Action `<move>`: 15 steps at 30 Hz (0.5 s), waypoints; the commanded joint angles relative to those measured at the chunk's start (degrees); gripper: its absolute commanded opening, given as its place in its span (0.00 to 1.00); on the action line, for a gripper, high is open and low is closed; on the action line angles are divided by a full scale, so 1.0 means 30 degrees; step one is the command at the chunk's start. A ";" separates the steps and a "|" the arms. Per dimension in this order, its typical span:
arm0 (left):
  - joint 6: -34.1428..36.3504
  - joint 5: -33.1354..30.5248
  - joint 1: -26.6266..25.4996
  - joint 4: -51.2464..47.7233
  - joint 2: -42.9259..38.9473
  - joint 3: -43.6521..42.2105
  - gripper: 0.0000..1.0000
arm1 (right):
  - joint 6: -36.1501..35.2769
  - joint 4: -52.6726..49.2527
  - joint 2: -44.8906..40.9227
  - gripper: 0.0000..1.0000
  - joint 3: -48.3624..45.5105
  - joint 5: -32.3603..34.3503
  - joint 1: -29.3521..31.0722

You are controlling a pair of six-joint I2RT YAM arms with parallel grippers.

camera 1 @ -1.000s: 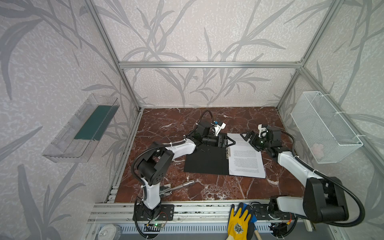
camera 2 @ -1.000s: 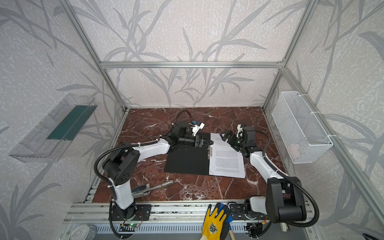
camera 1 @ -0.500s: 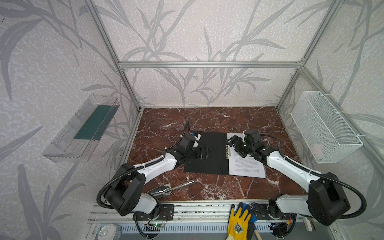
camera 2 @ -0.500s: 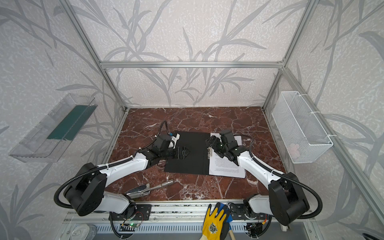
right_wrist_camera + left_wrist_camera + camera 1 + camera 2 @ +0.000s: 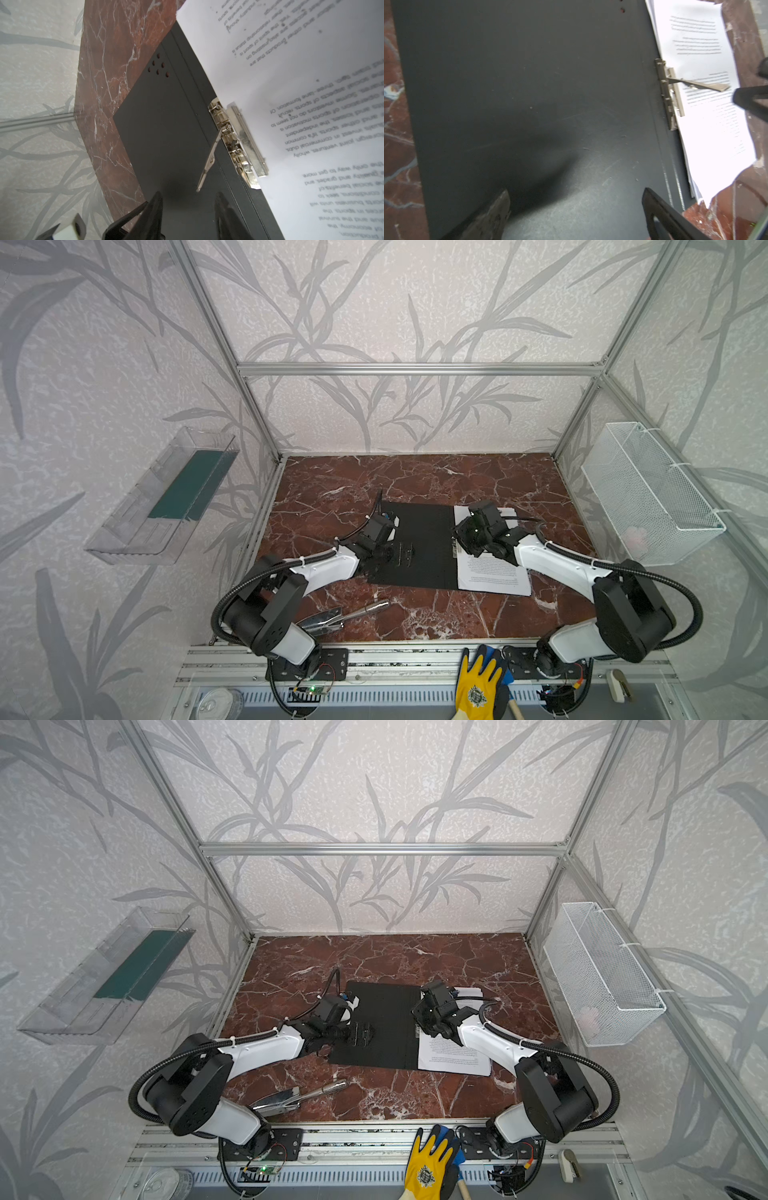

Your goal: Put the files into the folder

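Marble table [image 5: 415, 481] bears the open folder [image 5: 428, 556], files [image 5: 490, 576] at its 3 o'clock. Our left gripper [image 5: 576, 194] gapes wide; our right gripper [image 5: 188, 197] sits by the clip [image 5: 209, 158], jaws apart.

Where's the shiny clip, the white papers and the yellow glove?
Shiny silver metal clip [image 5: 247, 141]: right wrist view, its flat bar.
White printed paper sheets [image 5: 492, 574]: in a top view, top sheet's text.
Yellow work glove [image 5: 473, 686]: in a top view, its palm.

clip lever [image 5: 209, 160] raised before right hand [image 5: 189, 195], marble table [image 5: 415, 477] open beyond folder [image 5: 419, 547]
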 commanded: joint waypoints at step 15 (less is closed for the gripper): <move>-0.0431 0.1137 0.0133 0.0074 0.1558 0.0543 0.99 | 0.1106 0.0554 0.0942 0.21 0.0001 0.0623 -0.0062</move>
